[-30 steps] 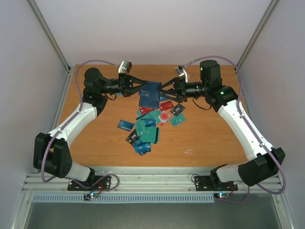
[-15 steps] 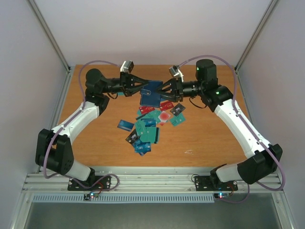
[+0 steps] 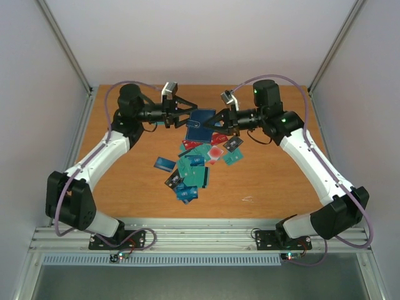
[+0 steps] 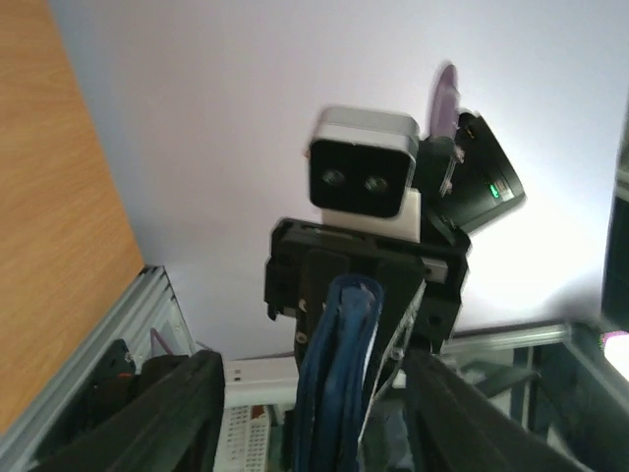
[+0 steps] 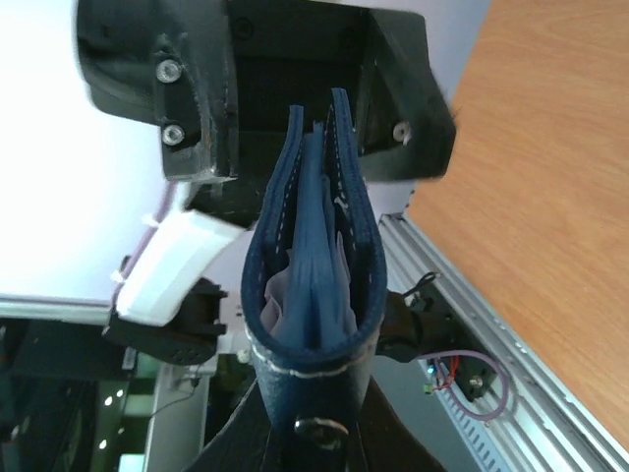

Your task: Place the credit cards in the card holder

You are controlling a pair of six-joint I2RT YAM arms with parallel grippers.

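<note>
The dark navy card holder (image 3: 200, 122) hangs above the table between both arms. My right gripper (image 3: 214, 122) is shut on its right end; in the right wrist view the card holder (image 5: 313, 295) stands edge-on, pinched near its clasp by that gripper (image 5: 314, 444). My left gripper (image 3: 191, 116) is open, with its fingers spread on either side of the holder's left end. In the left wrist view the card holder (image 4: 342, 344) sits between the parted fingers (image 4: 177, 413) without touching them. The credit cards (image 3: 195, 165), mostly teal with some red and blue, lie in a loose pile below the holder.
The wooden table (image 3: 125, 175) is bordered by metal frame posts and white walls. The cards spread from the table's middle toward the front. One blue card (image 3: 164, 164) lies slightly left of the pile. A small white scuff (image 3: 247, 199) marks the wood at the front right.
My left gripper has opened and let go of the card holder. My right gripper has closed on the holder's other end. Both grippers have shifted slightly toward each other.
</note>
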